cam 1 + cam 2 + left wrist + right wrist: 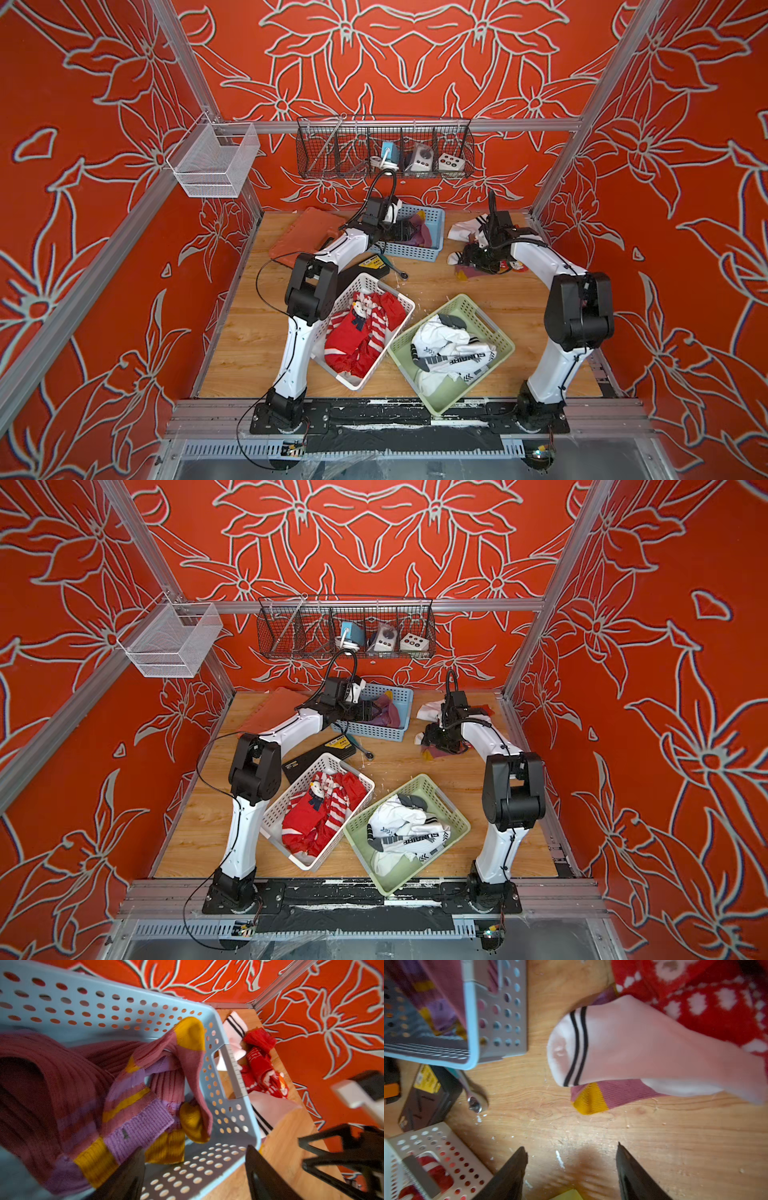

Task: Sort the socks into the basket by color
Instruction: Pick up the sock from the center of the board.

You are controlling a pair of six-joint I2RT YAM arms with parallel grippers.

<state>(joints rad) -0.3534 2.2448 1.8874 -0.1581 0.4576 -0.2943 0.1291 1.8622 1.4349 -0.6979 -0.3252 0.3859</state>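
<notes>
Currently: left gripper (193, 1176) gapes empty over the blue basket (116, 1007) holding purple socks (135, 1124); right gripper (571, 1172) — jaws spread, nothing between — hangs above the table (654, 1157) beside the unsorted pile (643, 1047). Red socks (353, 336) lie in white basket (376, 281), white socks (449, 353) in green basket (487, 322).

- Both top views looked steeply down from high at the front, side by side, far enough to take in the whole wooden table (257, 332).
- The left wrist camera sat close over the blue basket (228, 1076), facing into it.
- The right wrist camera faced down at the tabletop, close to a white sock (633, 1047).
- Both wrist views shared the blue basket's end wall and the loose socks (259, 1068) beside it.
</notes>
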